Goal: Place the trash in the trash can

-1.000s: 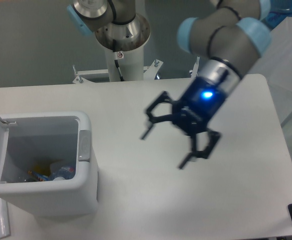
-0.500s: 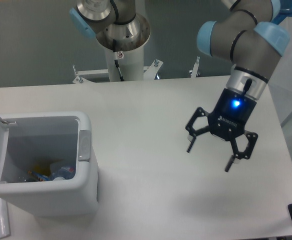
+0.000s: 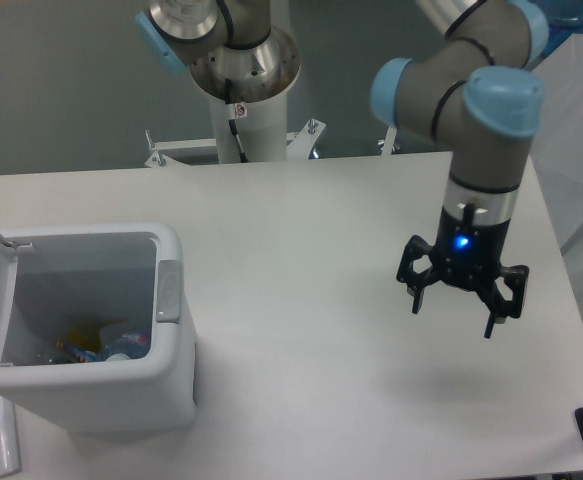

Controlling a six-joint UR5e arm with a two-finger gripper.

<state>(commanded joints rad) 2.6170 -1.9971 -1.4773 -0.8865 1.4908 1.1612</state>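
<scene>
The worktop (image 3: 301, 250) is carrying the bin (image 3: 171, 330) at far left, trash (image 3: 106, 345) already lying inside it. The end effector (image 3: 453, 312) is hovering well apart at right, fingers spread wide, gripping nothing.

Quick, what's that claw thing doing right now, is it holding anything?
Black two-finger gripper: open, holding nothing, hanging above the white table.
</scene>
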